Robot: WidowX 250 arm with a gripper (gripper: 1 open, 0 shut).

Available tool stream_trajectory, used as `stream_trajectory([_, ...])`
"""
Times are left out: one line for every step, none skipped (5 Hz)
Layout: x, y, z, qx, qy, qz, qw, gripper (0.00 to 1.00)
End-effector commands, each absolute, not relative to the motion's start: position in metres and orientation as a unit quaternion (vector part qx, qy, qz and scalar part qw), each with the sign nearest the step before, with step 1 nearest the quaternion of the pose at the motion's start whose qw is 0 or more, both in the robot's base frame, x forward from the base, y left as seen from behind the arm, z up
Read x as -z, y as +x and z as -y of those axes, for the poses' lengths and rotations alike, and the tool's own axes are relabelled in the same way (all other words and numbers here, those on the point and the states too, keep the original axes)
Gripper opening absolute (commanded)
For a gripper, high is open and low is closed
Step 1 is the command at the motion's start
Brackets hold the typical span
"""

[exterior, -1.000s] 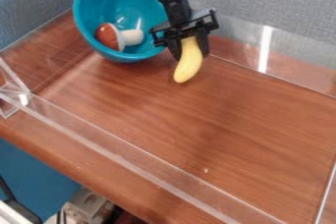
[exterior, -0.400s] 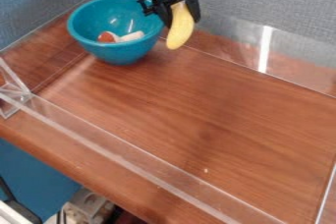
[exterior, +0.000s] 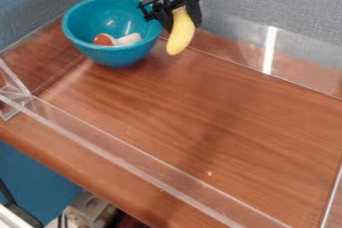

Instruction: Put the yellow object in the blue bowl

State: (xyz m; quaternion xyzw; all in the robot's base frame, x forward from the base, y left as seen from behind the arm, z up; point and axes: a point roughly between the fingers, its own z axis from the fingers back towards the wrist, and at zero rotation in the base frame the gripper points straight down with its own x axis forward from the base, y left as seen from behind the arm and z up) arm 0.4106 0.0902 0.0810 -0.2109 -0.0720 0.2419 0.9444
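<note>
The yellow object, a small curved banana [exterior: 179,38], hangs nearly upright above the wooden table, just right of the blue bowl. My black gripper [exterior: 175,14] comes down from the top of the view and is shut on the banana's upper end. The blue bowl [exterior: 118,56] stands at the back left of the table, its right rim close to the banana. Inside it lies a toy mushroom with a red cap [exterior: 103,39] and a whitish stem [exterior: 127,40]. The banana is beside the bowl, not over its opening.
The brown wooden table [exterior: 201,112] is fenced by low clear acrylic walls: one along the back right [exterior: 271,48] and one along the front [exterior: 120,162]. A grey-blue backdrop stands behind the bowl.
My gripper has lifted the banana off the table and carried it up and left, towards the bowl. The bowl, which looked tilted, now sits level and slightly further left.
</note>
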Motion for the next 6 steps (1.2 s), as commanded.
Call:
stream_trajectory([-0.103, 0.412, -0.128, -0.242, -0.202, 0.103, 0.943, 0.0])
stream_trajectory([-0.105, 0.409, -0.142, -0.23, -0.204, 0.099, 0.946, 0.0])
stream_trajectory([-0.108, 0.409, -0.141, -0.209, -0.208, 0.093, 0.951, 0.0])
stream_trajectory([-0.11, 0.41, -0.142, -0.189, -0.21, 0.088, 0.955, 0.0])
stream_trajectory([-0.112, 0.408, -0.141, -0.176, -0.211, 0.084, 0.958, 0.0])
stream_trajectory([-0.114, 0.407, -0.139, -0.162, -0.212, 0.081, 0.96, 0.0])
